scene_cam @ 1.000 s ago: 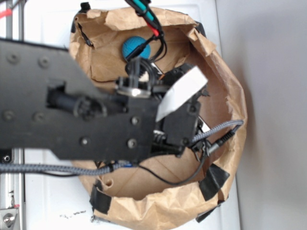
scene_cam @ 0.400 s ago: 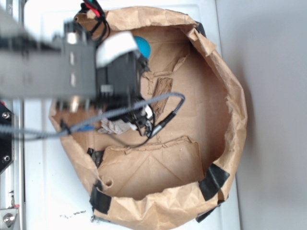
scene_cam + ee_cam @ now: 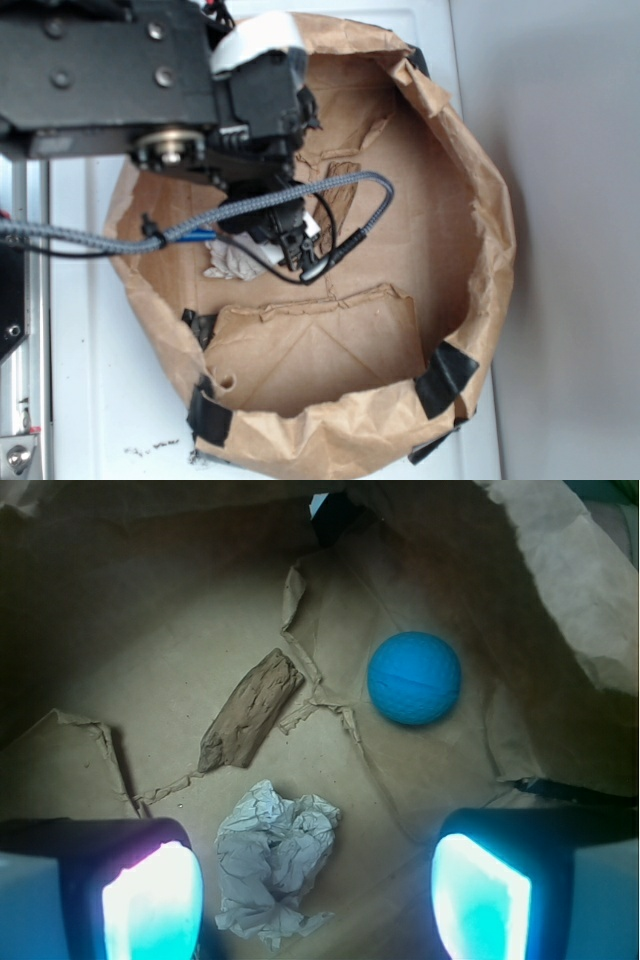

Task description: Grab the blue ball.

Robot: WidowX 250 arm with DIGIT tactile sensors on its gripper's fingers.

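The blue ball (image 3: pixel 414 678) rests on the brown paper floor of the bag, upper right of centre in the wrist view. In the exterior view the arm hides it. My gripper (image 3: pixel 315 900) hangs open above the bag floor, its two glowing pads (image 3: pixel 152 900) far apart. A crumpled white paper wad (image 3: pixel 275 860) lies between and just beyond the pads, untouched. The ball sits ahead of the right pad, well clear of it. From outside, the gripper (image 3: pixel 285 225) is over the bag's upper left part.
A wide paper bag (image 3: pixel 470 180) with a rolled rim and black tape patches (image 3: pixel 445 375) encloses everything. A brown bark-like scrap (image 3: pixel 250 708) lies left of the ball. The white wad (image 3: pixel 228 262) peeks out below the arm. Cables (image 3: pixel 300 200) loop off the wrist.
The arm swung from the bag's middle to its upper left, then shifted slightly up and right, and now covers the blue ball that was visible before.
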